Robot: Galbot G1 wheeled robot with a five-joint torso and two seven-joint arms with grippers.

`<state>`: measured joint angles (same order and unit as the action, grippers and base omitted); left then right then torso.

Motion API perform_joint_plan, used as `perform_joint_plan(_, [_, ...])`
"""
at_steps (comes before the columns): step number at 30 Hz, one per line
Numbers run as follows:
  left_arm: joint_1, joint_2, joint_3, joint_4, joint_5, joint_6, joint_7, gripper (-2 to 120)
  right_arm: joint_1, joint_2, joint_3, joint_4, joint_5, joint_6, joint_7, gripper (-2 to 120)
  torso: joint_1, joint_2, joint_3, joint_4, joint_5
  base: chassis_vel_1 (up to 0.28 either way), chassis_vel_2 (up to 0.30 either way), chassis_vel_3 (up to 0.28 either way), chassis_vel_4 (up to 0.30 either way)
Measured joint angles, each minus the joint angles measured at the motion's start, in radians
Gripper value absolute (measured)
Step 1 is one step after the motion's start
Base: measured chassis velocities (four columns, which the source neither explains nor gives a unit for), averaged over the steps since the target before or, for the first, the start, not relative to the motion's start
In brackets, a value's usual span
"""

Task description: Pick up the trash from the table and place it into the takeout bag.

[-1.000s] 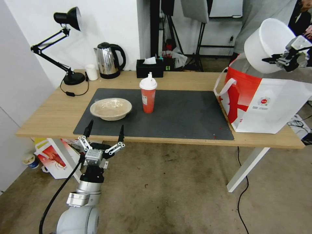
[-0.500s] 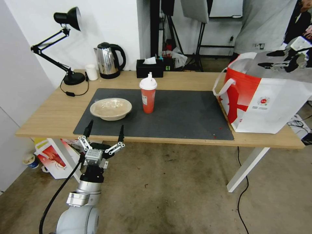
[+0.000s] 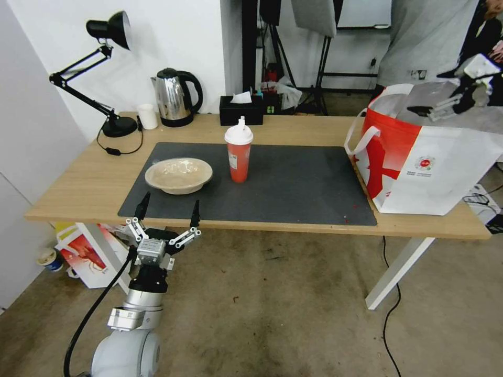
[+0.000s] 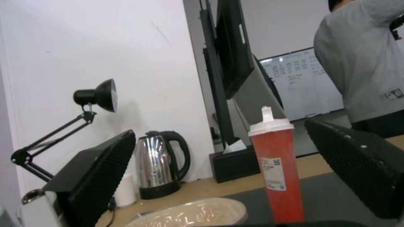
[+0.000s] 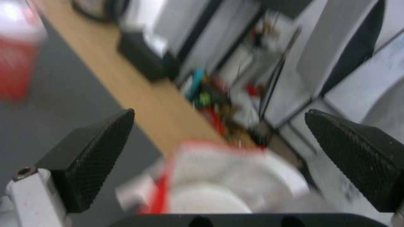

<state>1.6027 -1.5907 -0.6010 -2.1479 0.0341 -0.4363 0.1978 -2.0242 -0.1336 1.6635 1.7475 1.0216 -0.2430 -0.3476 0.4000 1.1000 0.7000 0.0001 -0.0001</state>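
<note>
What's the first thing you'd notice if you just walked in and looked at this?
Probably the big white-and-red takeout bag at the table's right end, with the right gripper open above its mouth. Next, the red cup standing on the dark mat beside a shallow beige bowl, and the left gripper open before the table's front edge.

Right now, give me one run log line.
right gripper: open, above takeout bag | left gripper: open, before table edge

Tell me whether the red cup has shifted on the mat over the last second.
No. The red cup stands at the same spot on the dark grey mat, level with the shallow beige bowl as before.
</note>
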Motion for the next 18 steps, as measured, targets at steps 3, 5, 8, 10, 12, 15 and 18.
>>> perform_joint_plan(3, [-0.003, 0.0, 0.001, 0.002, 0.0, 0.0, 0.0, 100, -0.001, 0.015, 0.018, 0.069, 0.03, 0.003, 0.056, 100, 0.0, 0.0, 0.0, 0.0, -0.0001, 0.0, 0.0, 0.0, 0.0])
perform_joint_plan(5, [-0.01, -0.001, 0.002, 0.004, -0.004, 0.001, 0.0, 100, -0.003, 0.062, 0.024, 0.234, 0.084, 0.039, 0.211, 100, 0.0, 0.0, 0.0, -0.0001, -0.0001, 0.0, 0.0, 0.0, 0.0])
perform_joint_plan(8, [-0.015, -0.001, 0.002, 0.005, -0.012, 0.002, 0.0, 100, 0.028, 0.106, -0.022, 0.367, 0.112, 0.069, 0.324, 100, 0.0, 0.0, 0.0, -0.0001, -0.0003, 0.0, 0.0, 0.0, 0.0])
perform_joint_plan(10, [-0.017, -0.001, 0.003, 0.005, -0.013, 0.002, 0.0, 100, 0.066, 0.127, -0.065, 0.417, 0.117, 0.077, 0.355, 100, 0.0, 0.0, 0.0, -0.0002, -0.0002, 0.0, 0.0, 0.0, 0.0])
perform_joint_plan(12, [-0.021, -0.001, 0.0, 0.005, -0.014, 0.003, 0.0, 100, 0.102, 0.17, -0.098, 0.493, 0.119, 0.089, 0.39, 100, 0.0, 0.0, 0.0, -0.0003, -0.0003, 0.0, 0.0, 0.0, 0.0])
perform_joint_plan(15, [-0.023, -0.001, -0.005, 0.005, -0.015, 0.003, -0.001, 100, 0.107, 0.211, -0.11, 0.543, 0.119, 0.1, 0.401, 100, 0.0, 0.0, 0.0, -0.0002, 0.0001, 0.0, 0.0, 0.0, 0.0])
perform_joint_plan(18, [-0.023, -0.001, -0.007, 0.006, -0.015, 0.002, 0.0, 100, 0.111, 0.272, -0.132, 0.609, 0.114, 0.117, 0.435, 100, 0.0, 0.0, 0.0, 0.0, 0.0001, 0.0, 0.0, 0.0, 0.0])
